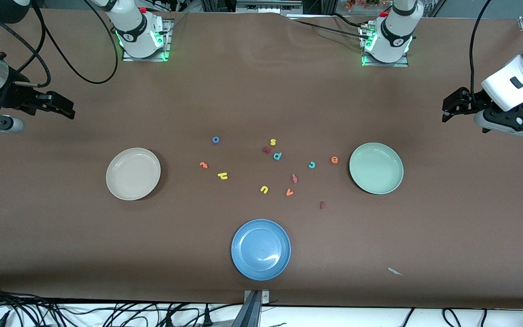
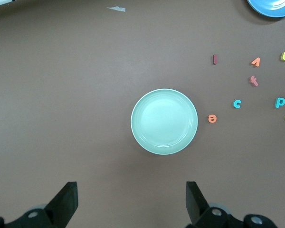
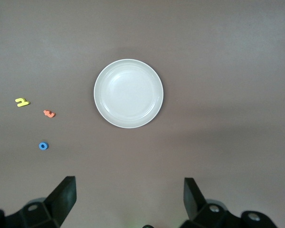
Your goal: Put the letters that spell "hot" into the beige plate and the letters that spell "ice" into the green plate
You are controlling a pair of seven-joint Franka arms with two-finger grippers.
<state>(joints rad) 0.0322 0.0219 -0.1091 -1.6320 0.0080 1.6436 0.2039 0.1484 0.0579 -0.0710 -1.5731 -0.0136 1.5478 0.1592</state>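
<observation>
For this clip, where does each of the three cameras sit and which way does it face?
Front view: high across the table, facing both arms' bases; shows the left gripper and right gripper, both open, waiting at the table's ends.
Left wrist view: looks down on the green plate and the orange e; its own fingers show.
Right wrist view: looks down on the beige plate and the blue o; its own fingers show.
Shared: the front view shows both plates too.

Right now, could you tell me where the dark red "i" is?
The dark red "i" lies on the table, between the blue plate and green plate.
</observation>
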